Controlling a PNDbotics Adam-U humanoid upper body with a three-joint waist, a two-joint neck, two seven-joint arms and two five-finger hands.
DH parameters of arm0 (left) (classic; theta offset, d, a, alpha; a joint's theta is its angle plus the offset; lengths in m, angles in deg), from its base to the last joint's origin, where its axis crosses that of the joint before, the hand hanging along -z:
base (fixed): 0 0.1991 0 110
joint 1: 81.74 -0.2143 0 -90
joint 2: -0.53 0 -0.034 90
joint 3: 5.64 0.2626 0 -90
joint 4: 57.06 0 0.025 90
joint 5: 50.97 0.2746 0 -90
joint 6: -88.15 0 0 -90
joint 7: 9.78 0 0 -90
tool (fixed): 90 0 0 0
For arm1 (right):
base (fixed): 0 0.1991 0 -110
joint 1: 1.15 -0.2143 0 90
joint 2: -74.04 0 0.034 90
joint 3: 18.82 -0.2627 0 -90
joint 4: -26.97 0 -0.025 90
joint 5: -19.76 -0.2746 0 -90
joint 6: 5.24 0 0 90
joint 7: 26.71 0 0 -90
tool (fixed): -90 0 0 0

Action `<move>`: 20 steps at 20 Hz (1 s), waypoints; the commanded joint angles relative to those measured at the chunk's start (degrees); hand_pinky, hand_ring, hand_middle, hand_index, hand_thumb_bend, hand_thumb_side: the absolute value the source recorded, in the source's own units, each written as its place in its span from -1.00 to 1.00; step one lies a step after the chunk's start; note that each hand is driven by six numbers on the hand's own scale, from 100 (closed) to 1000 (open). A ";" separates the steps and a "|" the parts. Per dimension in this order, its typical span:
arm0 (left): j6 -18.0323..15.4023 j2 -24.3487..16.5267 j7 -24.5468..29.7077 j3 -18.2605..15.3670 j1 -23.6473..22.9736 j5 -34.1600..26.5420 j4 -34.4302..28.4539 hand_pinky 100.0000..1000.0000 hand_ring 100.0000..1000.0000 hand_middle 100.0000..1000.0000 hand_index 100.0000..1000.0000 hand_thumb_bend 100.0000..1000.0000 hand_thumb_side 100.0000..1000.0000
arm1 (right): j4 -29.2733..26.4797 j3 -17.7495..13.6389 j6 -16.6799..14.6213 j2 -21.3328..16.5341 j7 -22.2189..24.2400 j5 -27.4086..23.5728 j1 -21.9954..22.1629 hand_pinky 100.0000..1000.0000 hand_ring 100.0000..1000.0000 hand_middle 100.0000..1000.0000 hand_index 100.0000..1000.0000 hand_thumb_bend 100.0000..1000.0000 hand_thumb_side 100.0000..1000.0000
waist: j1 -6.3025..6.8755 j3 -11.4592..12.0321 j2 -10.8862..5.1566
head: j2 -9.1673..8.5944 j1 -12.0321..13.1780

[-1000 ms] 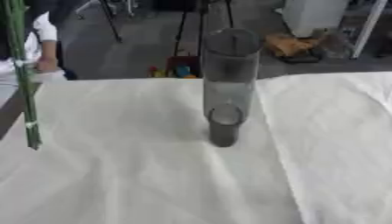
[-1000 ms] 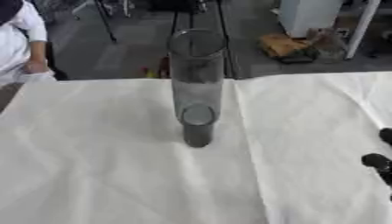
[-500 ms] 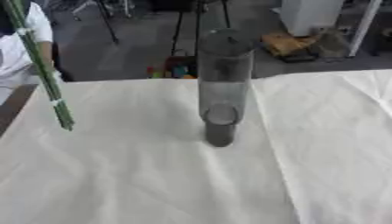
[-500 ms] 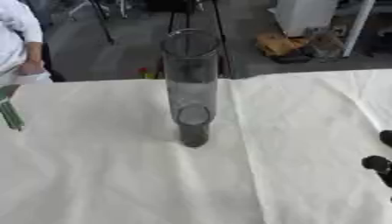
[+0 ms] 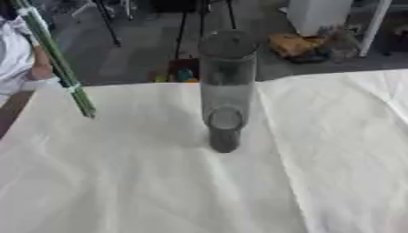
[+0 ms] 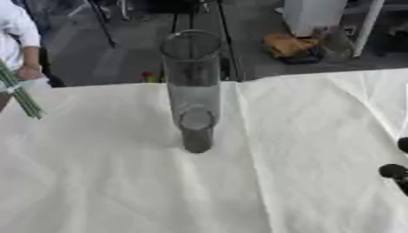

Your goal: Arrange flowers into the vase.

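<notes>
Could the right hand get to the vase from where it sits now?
Probably yes. Only fingertips of the right hand show, at the right edge, well above the white cloth. Between them and the upright glass vase lies only bare cloth. The green stems hang on the far left.

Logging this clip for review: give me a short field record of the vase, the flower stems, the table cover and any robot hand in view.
vase: tall clear glass cylinder, upright mid-table, no stems inside
flower stems: green bundle, slanted, left of vase, cut ends above the cloth
table cover: white cloth, creased
right robot hand: dark fingertips at right edge, pose unclear
left robot hand: not in view
</notes>
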 commanded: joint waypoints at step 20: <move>-8.39 3.82 -3.48 -0.91 8.98 1.04 2.18 -1.00 -1.00 -1.00 -1.00 -0.90 -0.13 | -0.60 1.51 1.59 -0.70 3.11 0.61 -0.51 0.57 0.84 0.05 0.74 -1.00 0.81 | 1.34 -3.83 -0.52 | -0.23 2.99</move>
